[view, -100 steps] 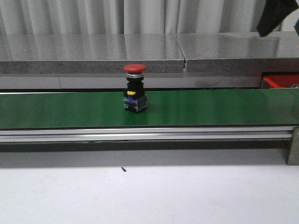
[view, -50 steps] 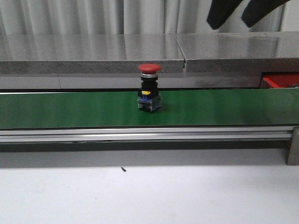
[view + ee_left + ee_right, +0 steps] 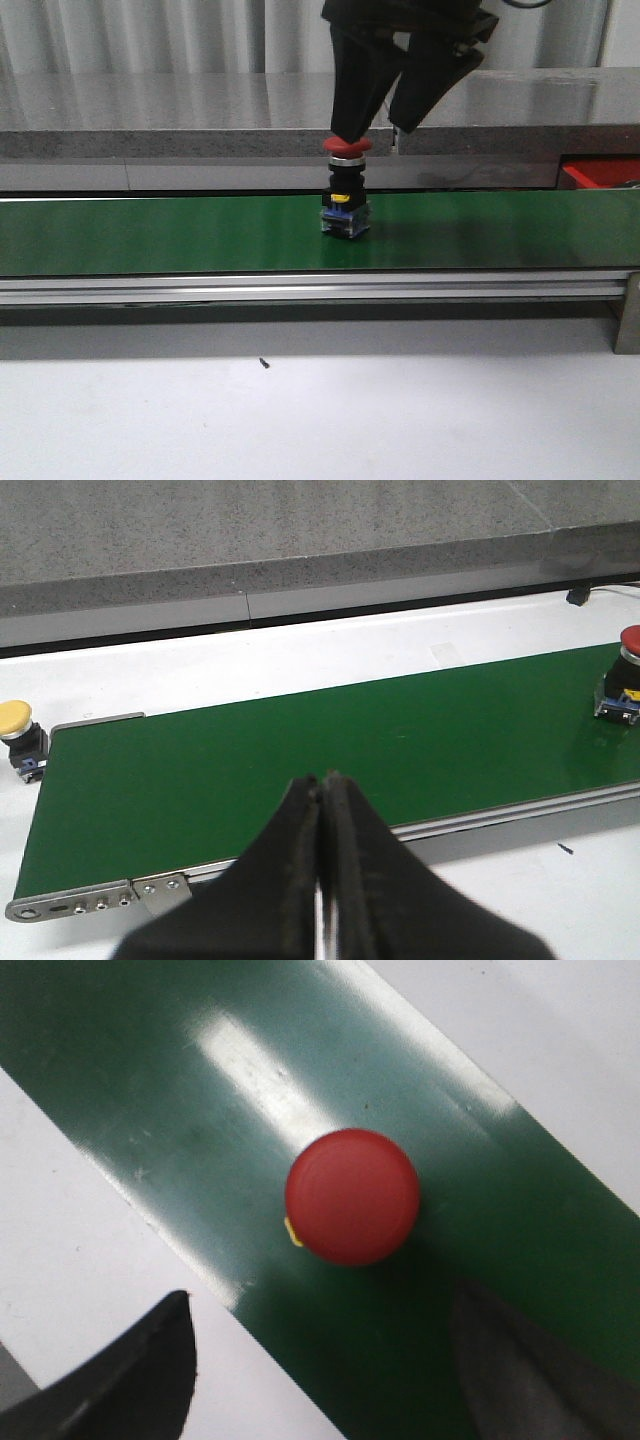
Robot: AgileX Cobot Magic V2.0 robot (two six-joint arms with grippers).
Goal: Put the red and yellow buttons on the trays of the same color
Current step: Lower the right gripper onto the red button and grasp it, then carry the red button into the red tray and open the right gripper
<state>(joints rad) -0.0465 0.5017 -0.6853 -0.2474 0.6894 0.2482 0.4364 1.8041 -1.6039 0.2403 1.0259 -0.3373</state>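
Red button [image 3: 346,190] upright on the green belt [image 3: 150,235], directly under the right gripper [image 3: 378,125], jaws spread; red tray [image 3: 598,175] well off to its right. Left gripper [image 3: 320,810] pressed together, idle. Best to straddle the cap squarely, then descend and close below its rim

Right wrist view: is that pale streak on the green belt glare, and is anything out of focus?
Right wrist view: the pale streak on the long green belt looks like glare; the dark right gripper fingers are soft, the red mushroom-cap button sharper. Front view: the same button reads clearly on evenly lit belt. Left wrist view: sharp, no strong glare.
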